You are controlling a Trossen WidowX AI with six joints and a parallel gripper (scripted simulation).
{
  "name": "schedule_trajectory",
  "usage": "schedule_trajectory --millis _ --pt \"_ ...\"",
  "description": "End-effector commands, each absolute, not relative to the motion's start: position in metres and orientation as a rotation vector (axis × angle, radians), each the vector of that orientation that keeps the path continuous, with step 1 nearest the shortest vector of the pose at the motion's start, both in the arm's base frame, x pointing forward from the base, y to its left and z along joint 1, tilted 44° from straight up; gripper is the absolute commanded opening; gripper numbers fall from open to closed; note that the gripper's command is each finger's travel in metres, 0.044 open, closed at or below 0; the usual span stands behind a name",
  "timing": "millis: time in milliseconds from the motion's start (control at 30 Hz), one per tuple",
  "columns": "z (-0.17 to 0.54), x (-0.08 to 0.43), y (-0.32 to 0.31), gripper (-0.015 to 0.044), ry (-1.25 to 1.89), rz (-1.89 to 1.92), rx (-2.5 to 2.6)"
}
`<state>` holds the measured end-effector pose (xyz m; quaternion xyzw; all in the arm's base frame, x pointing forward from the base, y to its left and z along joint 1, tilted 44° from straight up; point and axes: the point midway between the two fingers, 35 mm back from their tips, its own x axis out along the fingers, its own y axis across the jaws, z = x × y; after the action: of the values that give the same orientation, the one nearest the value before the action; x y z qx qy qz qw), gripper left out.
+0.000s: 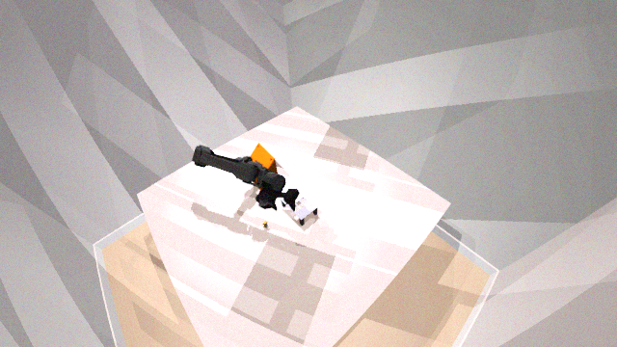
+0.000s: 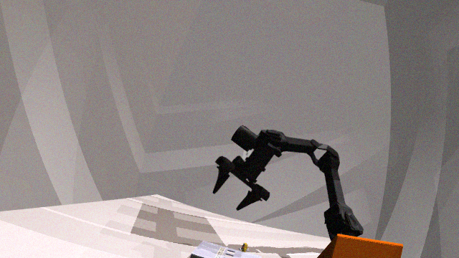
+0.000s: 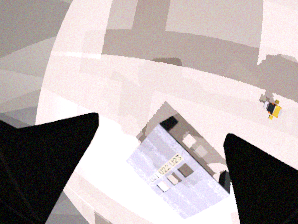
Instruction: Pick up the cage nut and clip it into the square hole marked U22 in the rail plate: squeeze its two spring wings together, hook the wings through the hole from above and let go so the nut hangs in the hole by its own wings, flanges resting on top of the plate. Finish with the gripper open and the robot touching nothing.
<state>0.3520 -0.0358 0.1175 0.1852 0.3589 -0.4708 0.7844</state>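
The small cage nut (image 1: 265, 225) (image 2: 244, 247) (image 3: 273, 109), yellow with dark and light parts, lies on the table beside the rail plate. Its exact pose is too small to tell. The pale lilac rail plate (image 1: 305, 210) (image 2: 206, 250) (image 3: 150, 150) stands on black feet. In the wrist view it shows three square holes in a row beside printed labels; the middle hole (image 3: 173, 178) is by U22 and looks empty. My gripper (image 1: 284, 207) (image 2: 226, 201) (image 3: 162, 129) is open and empty, well above the table. In the wrist view the plate shows between and below the fingertips, the nut beyond the right finger.
The orange block (image 1: 262, 157) (image 2: 373, 247) stands at the arm's base, behind the rail plate in the top view. The pale table top (image 1: 386, 207) carries patchy shadows. A wooden surface (image 1: 400, 294) with a white rim lies below the table's edges.
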Motion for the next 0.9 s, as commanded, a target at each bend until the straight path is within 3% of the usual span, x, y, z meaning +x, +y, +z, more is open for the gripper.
schedule_trajectory --millis 0,133,367,767,867 --pt "0.112 0.305 -0.094 0.044 0.827 -1.262 0.408" --pt "0.11 0.263 -0.129 0.044 0.876 -1.45 0.411" --pt "0.11 0.261 -0.131 0.044 0.878 -1.459 0.411" --pt "0.11 0.261 -0.131 0.0125 0.878 -1.459 0.411" --pt "0.11 0.261 -0.131 0.012 0.878 -1.459 0.411"
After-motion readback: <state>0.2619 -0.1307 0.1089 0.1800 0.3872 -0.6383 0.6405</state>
